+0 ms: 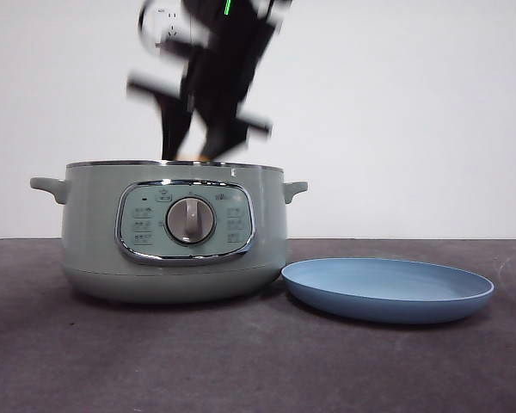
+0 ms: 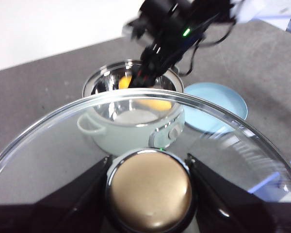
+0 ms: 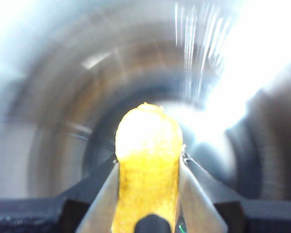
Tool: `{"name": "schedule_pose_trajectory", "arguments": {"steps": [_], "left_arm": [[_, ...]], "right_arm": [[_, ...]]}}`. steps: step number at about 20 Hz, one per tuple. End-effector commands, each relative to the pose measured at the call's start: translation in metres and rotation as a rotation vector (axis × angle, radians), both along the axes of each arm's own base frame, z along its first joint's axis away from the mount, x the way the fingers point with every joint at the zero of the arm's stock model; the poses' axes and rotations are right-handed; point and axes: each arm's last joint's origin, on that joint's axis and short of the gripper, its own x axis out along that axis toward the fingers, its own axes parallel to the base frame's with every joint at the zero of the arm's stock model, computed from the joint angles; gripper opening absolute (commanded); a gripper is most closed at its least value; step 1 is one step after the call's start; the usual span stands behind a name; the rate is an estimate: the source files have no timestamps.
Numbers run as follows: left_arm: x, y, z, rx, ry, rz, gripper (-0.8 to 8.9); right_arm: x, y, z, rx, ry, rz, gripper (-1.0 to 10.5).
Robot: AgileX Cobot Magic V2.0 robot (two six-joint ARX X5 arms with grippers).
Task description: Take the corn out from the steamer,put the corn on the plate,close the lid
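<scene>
The sage-green steamer stands open at the left of the table; it also shows in the left wrist view. My right gripper reaches down into the steamer from above, blurred, and is shut on the yellow corn, held inside the shiny pot bowl. The corn shows as a yellow patch in the pot. My left gripper is shut on the knob of the glass lid and holds it up in the air, away from the pot. The light-blue plate lies to the right of the steamer.
The dark grey table carries only the steamer and plate. A white wall stands behind. The right arm hangs over the pot's opening.
</scene>
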Motion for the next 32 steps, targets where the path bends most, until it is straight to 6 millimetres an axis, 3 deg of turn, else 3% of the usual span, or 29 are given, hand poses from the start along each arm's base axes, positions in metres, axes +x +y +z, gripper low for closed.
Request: {"name": "schedule_pose_trajectory", "arguments": {"steps": [1,3,5,8,11,14,18,25,29,32], "left_arm": [[-0.003,0.001,0.008,-0.024,-0.085,-0.006,-0.09],[-0.003,0.001,0.01,-0.028,-0.101,-0.008,-0.08],[-0.003,0.001,0.011,-0.034,-0.115,-0.012,-0.09],[-0.003,0.001,0.011,-0.034,-0.114,-0.013,-0.08],[-0.003,0.001,0.011,-0.033,-0.107,-0.013,-0.09],[-0.003,0.001,0.011,-0.033,-0.108,-0.012,-0.09],[-0.003,0.001,0.011,-0.033,-0.108,-0.011,-0.09],[-0.003,0.001,0.011,-0.033,-0.109,-0.01,-0.09],[-0.002,0.001,0.011,-0.036,-0.116,-0.01,-0.08],[-0.001,0.0,0.013,-0.056,-0.12,-0.003,-0.08]], "right_arm": [[-0.023,-0.026,0.066,0.028,-0.17,-0.037,-0.1],[-0.043,-0.055,0.105,0.019,-0.228,-0.089,-0.1],[-0.053,-0.087,0.122,-0.027,-0.208,-0.136,-0.1],[-0.053,-0.124,0.127,-0.092,-0.144,-0.197,-0.1],[-0.042,-0.15,0.116,-0.123,-0.058,-0.235,-0.1],[-0.029,-0.156,0.084,-0.14,0.008,-0.245,-0.1],[-0.017,-0.157,0.016,-0.147,0.098,-0.256,-0.1],[-0.026,-0.167,-0.093,-0.082,0.177,-0.325,-0.1],[-0.038,-0.177,-0.133,-0.054,0.164,-0.358,-0.1],[-0.04,-0.183,-0.142,-0.052,0.159,-0.374,-0.1]]}}
